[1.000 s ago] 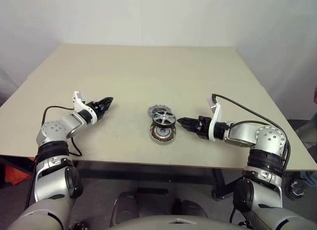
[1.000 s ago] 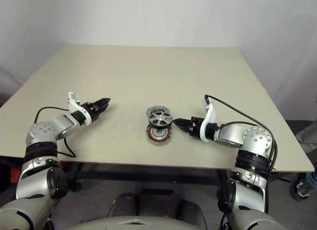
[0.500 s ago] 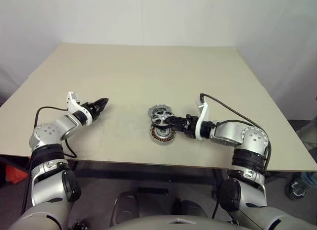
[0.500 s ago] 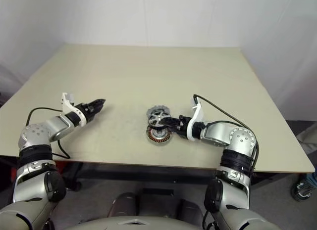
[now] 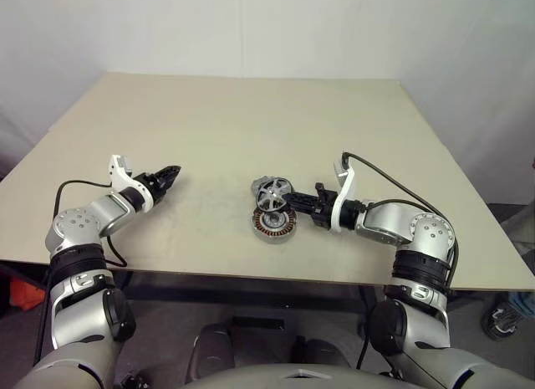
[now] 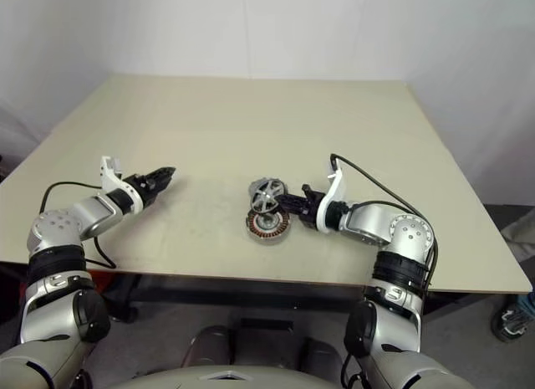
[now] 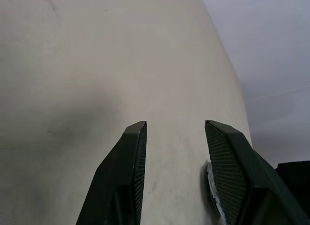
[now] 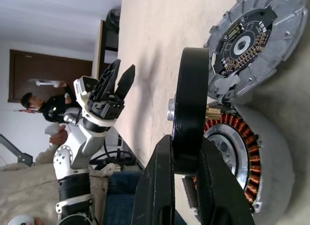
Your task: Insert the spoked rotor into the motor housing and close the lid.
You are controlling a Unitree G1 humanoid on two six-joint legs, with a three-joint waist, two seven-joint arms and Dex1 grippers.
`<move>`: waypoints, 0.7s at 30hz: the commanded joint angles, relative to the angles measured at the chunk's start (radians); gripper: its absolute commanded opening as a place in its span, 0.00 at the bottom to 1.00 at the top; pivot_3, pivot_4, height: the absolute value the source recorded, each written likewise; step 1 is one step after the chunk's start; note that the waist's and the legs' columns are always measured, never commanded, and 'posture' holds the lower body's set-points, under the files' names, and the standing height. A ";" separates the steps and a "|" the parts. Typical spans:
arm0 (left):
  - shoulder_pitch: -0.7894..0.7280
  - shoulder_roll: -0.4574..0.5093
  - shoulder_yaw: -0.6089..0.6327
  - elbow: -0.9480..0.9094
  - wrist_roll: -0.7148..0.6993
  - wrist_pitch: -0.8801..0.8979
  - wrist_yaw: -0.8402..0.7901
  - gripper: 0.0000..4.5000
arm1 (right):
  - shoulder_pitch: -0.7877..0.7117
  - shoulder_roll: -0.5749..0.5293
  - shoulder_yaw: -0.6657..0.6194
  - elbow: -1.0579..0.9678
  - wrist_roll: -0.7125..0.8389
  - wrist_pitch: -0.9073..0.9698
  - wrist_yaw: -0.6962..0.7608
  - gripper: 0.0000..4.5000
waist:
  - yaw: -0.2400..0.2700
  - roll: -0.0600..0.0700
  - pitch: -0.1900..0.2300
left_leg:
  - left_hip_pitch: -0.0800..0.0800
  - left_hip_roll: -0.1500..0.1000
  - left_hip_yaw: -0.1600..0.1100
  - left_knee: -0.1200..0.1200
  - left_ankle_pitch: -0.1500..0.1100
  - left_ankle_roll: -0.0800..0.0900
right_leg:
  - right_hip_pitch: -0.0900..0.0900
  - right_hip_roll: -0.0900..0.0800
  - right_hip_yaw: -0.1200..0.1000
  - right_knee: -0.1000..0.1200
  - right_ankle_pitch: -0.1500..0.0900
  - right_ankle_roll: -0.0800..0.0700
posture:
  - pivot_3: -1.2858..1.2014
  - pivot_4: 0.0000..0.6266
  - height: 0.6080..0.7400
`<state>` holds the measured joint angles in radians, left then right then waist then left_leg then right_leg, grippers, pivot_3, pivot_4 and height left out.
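- Rotor (image 5: 272,191) is held tilted above the housing (image 5: 272,225), its rim pinched between the right gripper's (image 8: 185,152) fingers (image 8: 157,186).
- Housing lies flat on the table (image 5: 251,121) near the front edge, copper windings up, just under the tilted rotor.
- Lid (image 8: 261,38) lies just behind the housing, touching or nearly so.
- Left gripper (image 5: 170,174) hovers well apart to the left, its fingers (image 7: 128,162) parted with nothing between them.

The spoked rotor (image 8: 190,105), seen edge-on, hides part of the motor housing (image 8: 252,157).
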<state>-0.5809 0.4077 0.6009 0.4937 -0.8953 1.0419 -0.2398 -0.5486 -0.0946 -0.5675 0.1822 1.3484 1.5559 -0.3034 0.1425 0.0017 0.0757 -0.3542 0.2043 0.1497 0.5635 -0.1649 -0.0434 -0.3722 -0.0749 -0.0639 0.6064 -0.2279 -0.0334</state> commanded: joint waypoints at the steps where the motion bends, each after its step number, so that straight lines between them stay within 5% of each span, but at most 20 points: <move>1: -0.035 0.006 -0.003 -0.008 0.003 -0.015 -0.016 0.45 | 0.004 -0.020 0.014 -0.027 0.093 0.012 0.014 0.07 | 0.003 0.000 0.000 | 0.000 0.000 0.000 0.000 0.000 0.000 | 0.000 0.000 0.000 0.000 0.000 0.000 | 0.52 0.00 1.00; 8: -0.045 0.006 -0.015 0.007 0.010 -0.014 -0.025 0.45 | 0.065 -0.086 0.084 -0.002 0.297 -0.017 0.019 0.07 | 0.008 0.000 0.000 | -0.001 0.000 0.000 0.000 0.000 0.000 | -0.001 0.000 0.000 0.000 0.000 0.001 | 0.52 0.00 1.00; 15: -0.041 0.010 -0.017 0.013 0.017 -0.012 -0.032 0.45 | 0.173 -0.179 0.287 -0.041 0.569 -0.179 -0.098 0.07 | 0.008 0.000 0.000 | -0.001 0.000 0.000 0.000 0.000 0.000 | -0.001 0.000 0.000 0.000 0.000 0.001 | 0.52 0.00 1.00; 21: -0.041 0.016 -0.016 0.017 0.020 -0.014 -0.034 0.45 | 0.193 -0.237 0.390 -0.059 0.624 -0.282 -0.110 0.07 | 0.008 0.000 0.000 | -0.001 0.000 0.000 0.000 0.000 0.000 | -0.001 0.000 0.000 -0.001 -0.001 0.001 | 0.52 0.00 1.00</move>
<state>-0.5977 0.4073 0.5808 0.5234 -0.8756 1.0339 -0.2583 -0.3465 -0.3193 -0.1931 0.1716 1.9289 1.3004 -0.4182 0.1506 0.0016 0.0756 -0.3553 0.2043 0.1499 0.5636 -0.1650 -0.0432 -0.3728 -0.0749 -0.0645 0.6058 -0.2284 -0.0322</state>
